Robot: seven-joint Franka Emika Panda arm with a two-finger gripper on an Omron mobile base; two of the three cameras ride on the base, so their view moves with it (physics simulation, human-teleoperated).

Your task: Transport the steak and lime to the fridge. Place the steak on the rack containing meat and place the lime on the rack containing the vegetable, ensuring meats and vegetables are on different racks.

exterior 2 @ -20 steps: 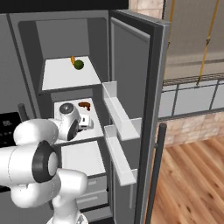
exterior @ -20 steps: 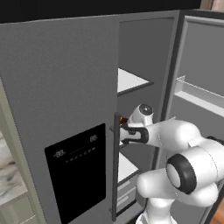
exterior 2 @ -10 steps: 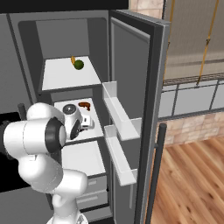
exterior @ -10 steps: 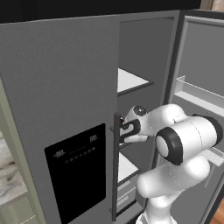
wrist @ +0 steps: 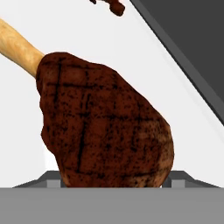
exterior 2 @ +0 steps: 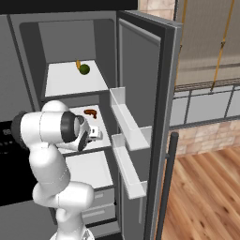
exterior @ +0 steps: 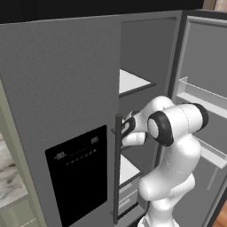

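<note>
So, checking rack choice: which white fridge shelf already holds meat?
The middle white shelf, with a small reddish-brown meat piece; the top shelf holds a round green item.

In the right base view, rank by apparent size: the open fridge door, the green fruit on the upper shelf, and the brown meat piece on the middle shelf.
1. Fridge door, by far the largest.
2 and 3. Meat piece and green fruit look about alike; both are too small to rank.

We see the fridge open w/ white shelves. Top shelf carries a dark-green lime beside a small orange item. Middle shelf carries a reddish-brown meat piece.
</note>
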